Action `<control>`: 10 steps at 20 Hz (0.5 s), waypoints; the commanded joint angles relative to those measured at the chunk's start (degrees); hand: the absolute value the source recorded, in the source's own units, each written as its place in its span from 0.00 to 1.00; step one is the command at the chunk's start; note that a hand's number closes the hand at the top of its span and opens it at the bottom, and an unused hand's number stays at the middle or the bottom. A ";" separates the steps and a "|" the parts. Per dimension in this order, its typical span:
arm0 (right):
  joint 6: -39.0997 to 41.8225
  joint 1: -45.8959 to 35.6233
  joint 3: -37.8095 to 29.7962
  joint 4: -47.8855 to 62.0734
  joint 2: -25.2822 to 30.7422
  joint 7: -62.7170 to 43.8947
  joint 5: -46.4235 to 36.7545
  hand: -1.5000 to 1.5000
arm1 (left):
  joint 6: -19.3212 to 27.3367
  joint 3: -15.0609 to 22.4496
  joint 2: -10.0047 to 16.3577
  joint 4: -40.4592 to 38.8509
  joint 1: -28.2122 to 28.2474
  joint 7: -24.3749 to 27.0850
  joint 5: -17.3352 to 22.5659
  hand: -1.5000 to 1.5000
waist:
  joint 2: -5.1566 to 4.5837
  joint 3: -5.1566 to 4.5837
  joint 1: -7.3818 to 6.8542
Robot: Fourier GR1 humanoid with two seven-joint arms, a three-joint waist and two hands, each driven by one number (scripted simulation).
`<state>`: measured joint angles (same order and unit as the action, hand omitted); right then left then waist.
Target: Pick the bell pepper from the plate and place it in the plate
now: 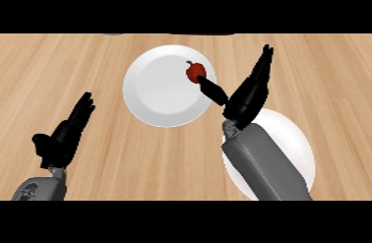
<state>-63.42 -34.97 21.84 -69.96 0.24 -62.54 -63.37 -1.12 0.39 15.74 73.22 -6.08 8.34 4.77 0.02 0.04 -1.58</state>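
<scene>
One bell pepper (195,72) on far plate (156,97)

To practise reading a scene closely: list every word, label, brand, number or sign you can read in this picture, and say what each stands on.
None. No word, number, label or sign shows anywhere: the pepper, the far plate, the near plate, the counter, the left hand and the right hand are all plain.

You have one view only, from the head. It looks steeply down, close over the counter (73,55).
</scene>
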 commanded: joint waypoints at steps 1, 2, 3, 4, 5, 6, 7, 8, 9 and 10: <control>-8.83 10.75 5.58 -7.01 -0.22 -2.11 -1.25 0.00 | 2.71 0.16 -1.73 0.66 0.62 -0.37 -1.35 0.50 | 0.22 -0.02 1.76; -10.49 14.51 6.84 -8.51 -0.23 -0.14 -1.10 0.00 | 1.85 -0.04 -1.25 2.30 2.93 -0.64 -0.60 0.50 | 0.24 0.00 1.63; -7.51 16.74 8.25 -12.27 -0.23 -1.66 -4.39 0.00 | 1.57 -0.10 -0.48 3.51 1.31 -2.77 -0.77 0.50 | 0.32 -0.02 1.92; -7.94 19.58 9.99 -14.95 -0.23 1.52 -2.70 0.00 | 1.14 -1.07 0.24 2.94 2.30 -1.73 -0.50 0.50 | 0.25 -0.02 1.91; -8.43 21.48 11.24 -15.39 -0.23 2.76 -2.84 0.00 | 1.81 -0.41 -1.62 -0.49 -1.07 -1.34 -1.32 0.50 | 0.10 -0.03 2.11; -7.89 24.87 14.20 -18.14 -0.23 -0.33 -5.21 0.00 | -0.99 -2.12 1.31 3.07 4.09 0.93 0.56 0.50 | 0.31 -0.04 1.77; -8.95 26.18 14.29 -18.32 -0.23 1.34 -6.33 0.00 | 1.11 -0.51 -1.28 5.59 3.69 -2.47 -0.13 0.50 | 0.20 -0.02 1.68; -8.50 28.01 14.36 -21.32 4.05 5.08 -0.62 0.00 | 1.44 -1.04 -1.57 2.26 3.10 -0.16 -1.11 0.50 | 0.08 -0.02 1.79; -11.59 27.56 14.79 -16.74 4.13 6.67 1.64 0.00 | 1.74 0.25 -1.61 7.52 5.03 -2.38 -1.91 0.50 | 0.04 0.00 1.39; -9.26 30.78 15.08 -18.77 1.09 7.50 -2.52 0.00 | -0.37 -2.26 -0.84 -0.48 1.66 1.30 -1.03 0.50 | 0.01 -0.04 1.79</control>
<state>-69.40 -11.08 34.05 -86.01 1.73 -57.77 -65.32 -0.31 -0.49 14.85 75.93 -3.49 7.69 3.91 0.13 0.02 0.02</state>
